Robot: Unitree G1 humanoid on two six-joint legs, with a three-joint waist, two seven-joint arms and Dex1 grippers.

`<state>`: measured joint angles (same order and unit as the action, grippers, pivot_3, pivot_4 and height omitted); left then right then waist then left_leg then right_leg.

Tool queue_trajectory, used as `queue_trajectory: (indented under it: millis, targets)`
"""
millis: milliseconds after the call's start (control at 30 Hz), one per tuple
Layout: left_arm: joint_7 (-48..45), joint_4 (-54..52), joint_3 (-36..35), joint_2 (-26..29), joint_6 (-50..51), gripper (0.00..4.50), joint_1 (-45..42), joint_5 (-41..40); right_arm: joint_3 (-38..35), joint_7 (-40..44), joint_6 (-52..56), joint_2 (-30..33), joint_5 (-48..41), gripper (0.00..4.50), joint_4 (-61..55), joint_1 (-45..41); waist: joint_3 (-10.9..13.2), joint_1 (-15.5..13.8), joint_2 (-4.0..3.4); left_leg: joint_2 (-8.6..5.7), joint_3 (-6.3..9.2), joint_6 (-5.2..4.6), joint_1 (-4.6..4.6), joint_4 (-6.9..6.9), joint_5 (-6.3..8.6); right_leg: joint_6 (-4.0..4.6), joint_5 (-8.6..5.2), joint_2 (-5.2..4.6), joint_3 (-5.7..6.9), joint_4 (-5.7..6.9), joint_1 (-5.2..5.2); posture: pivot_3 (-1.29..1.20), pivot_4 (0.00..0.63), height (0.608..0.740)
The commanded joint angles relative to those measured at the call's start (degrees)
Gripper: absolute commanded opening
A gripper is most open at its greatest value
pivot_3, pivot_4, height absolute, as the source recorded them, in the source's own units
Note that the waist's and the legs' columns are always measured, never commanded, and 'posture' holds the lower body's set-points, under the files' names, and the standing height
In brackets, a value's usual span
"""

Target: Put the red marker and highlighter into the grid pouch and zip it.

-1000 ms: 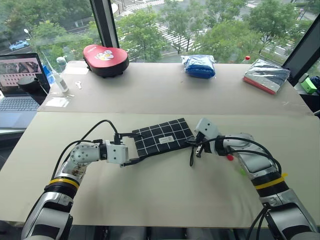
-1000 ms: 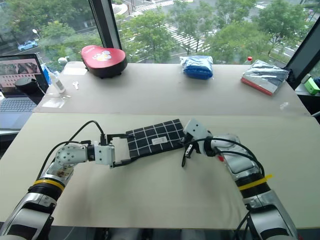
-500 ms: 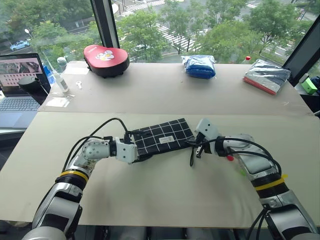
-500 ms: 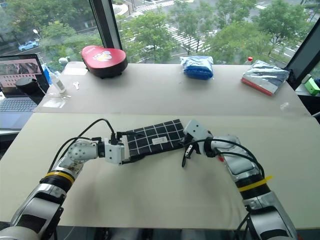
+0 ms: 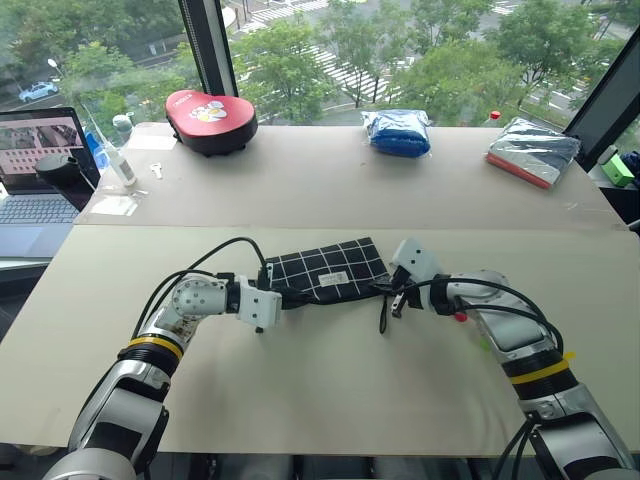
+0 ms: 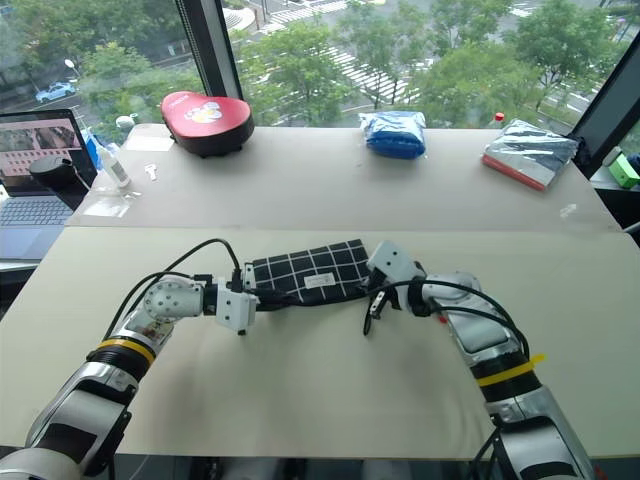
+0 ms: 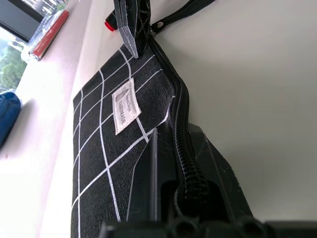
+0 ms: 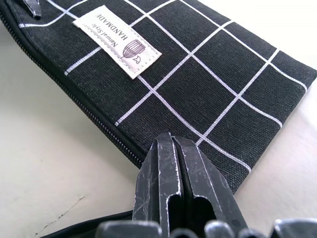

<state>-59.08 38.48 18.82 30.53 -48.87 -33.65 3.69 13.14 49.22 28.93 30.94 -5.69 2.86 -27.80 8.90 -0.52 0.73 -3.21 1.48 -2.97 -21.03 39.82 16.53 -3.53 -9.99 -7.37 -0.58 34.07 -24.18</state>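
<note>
A wide pale counter (image 5: 330,390) under tall windows fills the frame, and the grid pouch (image 5: 325,270) is held up over its centre between 2 arms. The left hand (image 5: 278,297) is clamped on the pouch's left end along the zipper, likely to brace it. The right hand (image 5: 392,290), fingers pressed together, pinches the right end beside the pull cord (image 5: 383,312), apparently ready to zip.
</note>
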Motion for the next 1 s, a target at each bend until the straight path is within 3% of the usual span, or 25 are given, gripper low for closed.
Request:
queue_trajectory:
  millis: [33, 100, 267, 333, 533, 667, 1000]
  targets:
    - [-1.6, -5.6, 0.4, -1.5, 7.5, 0.0, 3.7, -3.4, -4.1, -1.7, 2.0, -3.0, -3.7, 0.29, 1.7, -0.8, 0.0, 0.1, 0.0, 0.01, 0.0, 0.0, -0.01, -0.01, 0.0, 0.0, 0.0, 0.01, 0.0, 0.0, -0.01, 0.0, 0.15, 0.74]
    - [-1.8, -7.4, 0.1, -1.3, 9.1, 0.0, 4.3, -3.6, -7.2, -2.0, 2.5, -4.1, -6.1, 0.73, 1.4, -1.7, 0.0, 0.0, 0.01, 0.02, 0.0, 0.0, -0.05, 0.0, 0.0, 0.0, 0.0, 0.0, 0.0, 0.0, -0.06, 0.0, 0.15, 0.74]
    - [-0.3, -10.0, -2.5, -2.8, 14.2, 0.0, 5.0, -6.3, -16.2, -2.7, 9.5, -2.8, -13.7, 2.65, -2.4, -3.0, 0.0, -0.1, -0.02, -0.01, 0.01, 0.0, -0.16, -0.01, 0.0, 0.0, 0.0, 0.0, -0.01, -0.01, -0.18, 0.0, 0.15, 0.74]
    - [0.3, -11.7, -3.6, -3.6, 16.6, 0.0, 5.2, -7.5, -21.5, -1.8, 14.7, -2.1, -20.0, 3.09, -4.4, -3.2, 0.0, -0.1, -0.01, 0.0, 0.01, -0.01, -0.18, -0.03, 0.01, 0.0, 0.0, 0.0, 0.0, -0.01, -0.21, 0.0, 0.15, 0.74]
    - [4.2, -17.5, -7.2, -5.8, 25.7, 0.0, 5.6, -10.6, -30.5, -2.1, 20.2, 4.5, -27.4, 3.09, -13.0, 0.1, 0.1, 0.0, 0.04, 0.03, 0.03, -0.03, -0.39, -0.05, 0.02, 0.0, 0.0, 0.01, 0.01, -0.01, -0.37, 0.0, 0.15, 0.74]
    - [6.9, -21.0, -9.0, -7.0, 31.0, 0.0, 5.1, -11.4, -23.9, -6.3, 18.1, 6.4, -21.1, 3.09, -16.6, 5.5, 0.1, 0.1, 0.06, 0.04, 0.03, -0.04, -0.38, -0.05, 0.03, 0.0, 0.0, 0.01, 0.01, -0.03, -0.36, 0.0, 0.15, 0.74]
    - [8.0, -24.0, -9.1, -7.7, 35.2, 0.0, 4.3, -10.5, -18.6, -17.2, 16.5, -2.5, -16.3, 3.09, -8.8, 1.6, 0.2, 0.8, 0.08, 0.0, -0.02, 0.04, -0.39, -0.02, -0.01, 0.0, 0.01, 0.01, -0.07, -0.02, -0.41, 0.0, 0.15, 0.74]
